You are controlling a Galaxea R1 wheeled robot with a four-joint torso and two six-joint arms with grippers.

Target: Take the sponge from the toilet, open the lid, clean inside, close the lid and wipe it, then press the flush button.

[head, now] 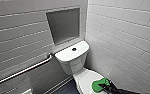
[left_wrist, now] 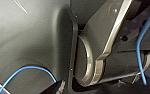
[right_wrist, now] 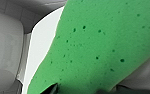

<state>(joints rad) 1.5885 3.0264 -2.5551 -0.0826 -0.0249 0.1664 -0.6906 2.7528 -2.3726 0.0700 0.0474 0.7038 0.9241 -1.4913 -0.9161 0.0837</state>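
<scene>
While the lid (head: pixel 86 79) of the white toilet lies shut, the green sponge (head: pixel 99 84) rests on its right part. The dark right hand (head: pixel 102 87) reaches in from the lower right and touches the sponge; whether it is spread or pinching the sponge cannot be told. The dark round flush button (head: pixel 74 49) sits in the middle of the tank cover (head: pixel 66 55), well apart from the sponge. A metal rail (head: pixel 23 71) runs along the tiled wall on the left
</scene>
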